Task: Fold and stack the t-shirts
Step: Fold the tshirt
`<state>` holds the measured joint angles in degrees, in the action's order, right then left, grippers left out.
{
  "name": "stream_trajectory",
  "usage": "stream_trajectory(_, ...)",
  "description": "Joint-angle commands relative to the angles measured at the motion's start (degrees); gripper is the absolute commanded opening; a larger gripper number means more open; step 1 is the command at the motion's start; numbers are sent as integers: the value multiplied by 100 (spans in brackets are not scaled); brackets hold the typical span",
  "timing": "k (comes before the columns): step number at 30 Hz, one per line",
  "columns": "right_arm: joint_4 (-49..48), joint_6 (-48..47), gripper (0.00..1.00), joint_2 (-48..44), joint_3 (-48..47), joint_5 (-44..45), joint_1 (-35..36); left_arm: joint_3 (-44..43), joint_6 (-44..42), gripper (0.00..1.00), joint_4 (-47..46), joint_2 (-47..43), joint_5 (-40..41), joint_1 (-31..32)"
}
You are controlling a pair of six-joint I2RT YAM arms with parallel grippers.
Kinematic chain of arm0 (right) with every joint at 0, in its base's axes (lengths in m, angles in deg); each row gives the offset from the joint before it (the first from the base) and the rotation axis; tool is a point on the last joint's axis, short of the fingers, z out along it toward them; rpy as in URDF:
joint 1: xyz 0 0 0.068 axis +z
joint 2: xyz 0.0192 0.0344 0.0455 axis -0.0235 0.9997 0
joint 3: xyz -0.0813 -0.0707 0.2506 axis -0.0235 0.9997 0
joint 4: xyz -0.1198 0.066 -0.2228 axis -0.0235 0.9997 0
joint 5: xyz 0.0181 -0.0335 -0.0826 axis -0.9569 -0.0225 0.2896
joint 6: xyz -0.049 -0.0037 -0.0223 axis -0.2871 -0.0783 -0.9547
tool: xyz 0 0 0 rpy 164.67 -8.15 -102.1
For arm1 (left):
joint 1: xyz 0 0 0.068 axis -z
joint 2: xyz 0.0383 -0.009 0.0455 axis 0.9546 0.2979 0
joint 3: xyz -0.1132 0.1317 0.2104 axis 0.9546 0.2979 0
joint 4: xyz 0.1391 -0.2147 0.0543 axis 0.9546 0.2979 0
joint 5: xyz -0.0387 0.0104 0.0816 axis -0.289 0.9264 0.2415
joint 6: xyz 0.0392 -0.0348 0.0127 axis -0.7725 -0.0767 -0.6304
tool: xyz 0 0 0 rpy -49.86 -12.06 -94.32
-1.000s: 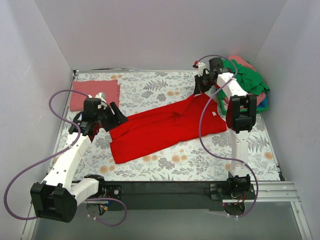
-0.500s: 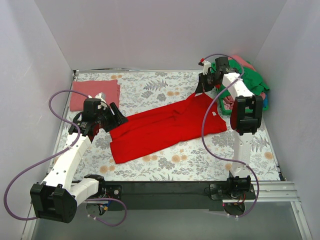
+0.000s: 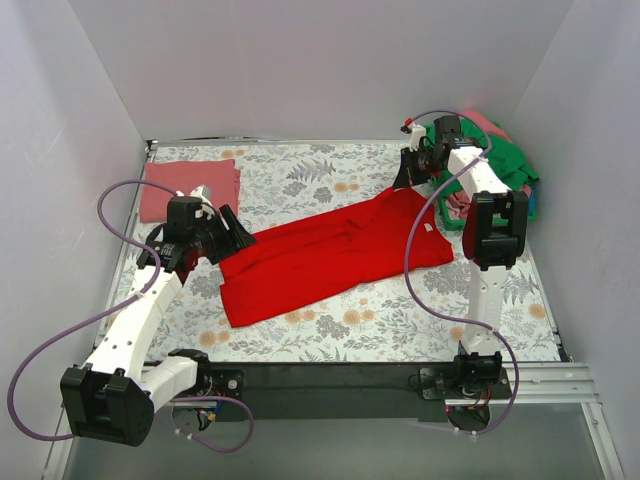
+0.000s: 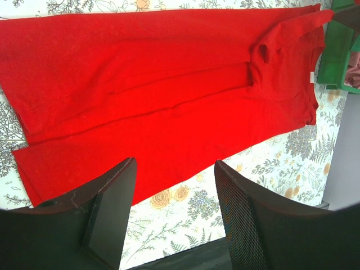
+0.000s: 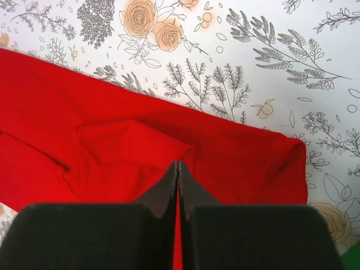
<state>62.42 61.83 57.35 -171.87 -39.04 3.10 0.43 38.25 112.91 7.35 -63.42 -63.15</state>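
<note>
right pincer [image 5: 178, 164] clamped on far corner of red t-shirt [image 3: 330, 262], left pincer [image 4: 174, 164] apart above its other end. sprawls across desk [image 3: 300, 175]; soft, light, floppy, so best pinched at corners.

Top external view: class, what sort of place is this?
Probably a robot lab test cell: white walls box in the floral tablecloth, left arm and right arm mounted at its near edge, red t-shirt between them.

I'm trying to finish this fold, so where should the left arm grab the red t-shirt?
Probably the hem of the red t-shirt at its left end, approached from the left by the open left gripper. It lies flat and free, while the right gripper pinches the far corner.
</note>
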Motion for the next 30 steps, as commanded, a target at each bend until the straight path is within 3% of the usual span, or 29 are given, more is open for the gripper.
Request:
stream_trajectory(1, -109, 124, 1, -396, -12, -189, -67, -164, -27, 56, -13, -105, 5, 6)
stream_trajectory(7, -126, 115, 1, -502, 146, -259, -102, -59, -18, 56, -206, -18, -363, 6)
stream_trajectory(12, -126, 80, 1, -520, 269, -285, -120, 152, 96, 56, -873, 342, -1784, 6)
stream_trajectory(16, -135, 97, 1, -432, 243, -329, -120, 345, 816, 55, -2103, 1105, -2500, 189)
stream_trajectory(24, -144, 115, 1, -361, 199, -400, -120, -391, 1924, 50, -3842, 2801, -1763, 1253)
stream_trajectory(30, -161, 133, 1, -317, 208, -444, -111, -1016, 2671, 45, -4345, 4154, -1051, 1789)
